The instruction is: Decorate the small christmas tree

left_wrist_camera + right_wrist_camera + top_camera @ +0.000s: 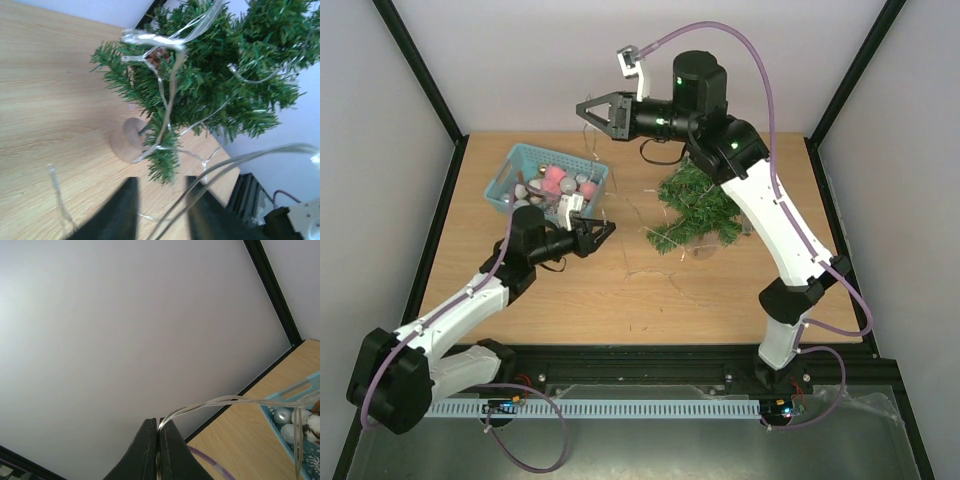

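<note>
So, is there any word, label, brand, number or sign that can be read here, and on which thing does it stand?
No text can be read in any view.
The small christmas tree, the light string and the teal basket carry no visible writing.
The white marks on the basket in the right wrist view are too blurred to tell.

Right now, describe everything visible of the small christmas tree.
The small artificial christmas tree with bushy dark green needle branches sits on the light wooden table, right of the teal plastic basket, on a round clear base with a thin trunk. The needles look plastic. A clear wire string of tiny lights is draped over its branches; a small brown cone sits among them.
</note>
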`<state>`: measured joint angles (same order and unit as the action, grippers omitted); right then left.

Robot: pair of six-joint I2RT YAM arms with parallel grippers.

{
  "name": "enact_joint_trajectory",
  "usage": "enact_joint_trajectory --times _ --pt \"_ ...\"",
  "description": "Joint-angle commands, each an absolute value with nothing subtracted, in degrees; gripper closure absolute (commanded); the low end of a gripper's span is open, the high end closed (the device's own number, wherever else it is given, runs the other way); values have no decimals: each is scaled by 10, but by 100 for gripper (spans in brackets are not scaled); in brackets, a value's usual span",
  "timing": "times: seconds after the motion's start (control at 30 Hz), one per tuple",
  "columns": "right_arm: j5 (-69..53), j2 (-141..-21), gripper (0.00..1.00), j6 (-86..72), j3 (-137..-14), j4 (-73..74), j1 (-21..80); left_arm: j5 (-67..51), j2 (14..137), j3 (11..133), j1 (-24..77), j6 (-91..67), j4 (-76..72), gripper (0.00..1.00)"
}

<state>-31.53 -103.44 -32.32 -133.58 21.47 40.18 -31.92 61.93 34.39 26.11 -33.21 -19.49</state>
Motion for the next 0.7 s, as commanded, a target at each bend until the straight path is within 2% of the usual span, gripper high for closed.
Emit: enact_joint_trajectory --times 0.0,0.03,0.07,0.37,0.67 --pt "-329 -1045 99 -331 -1359 190 381 -310 621 383 274 -319 -196 91" --pt "-332 -1047 99 -331 -1361 188 371 -304 616 390 275 -317 -180 97" --pt "-340 -1051 99 -331 -1363 184 363 -295 608 397 277 -315 -162 97" --pt "-402 -1106 99 -361 -1405 139 261 -263 536 493 302 -317 -11 98" --pt "-449 -1111 99 -401 -1404 142 161 -239 568 627 373 -315 80 98"
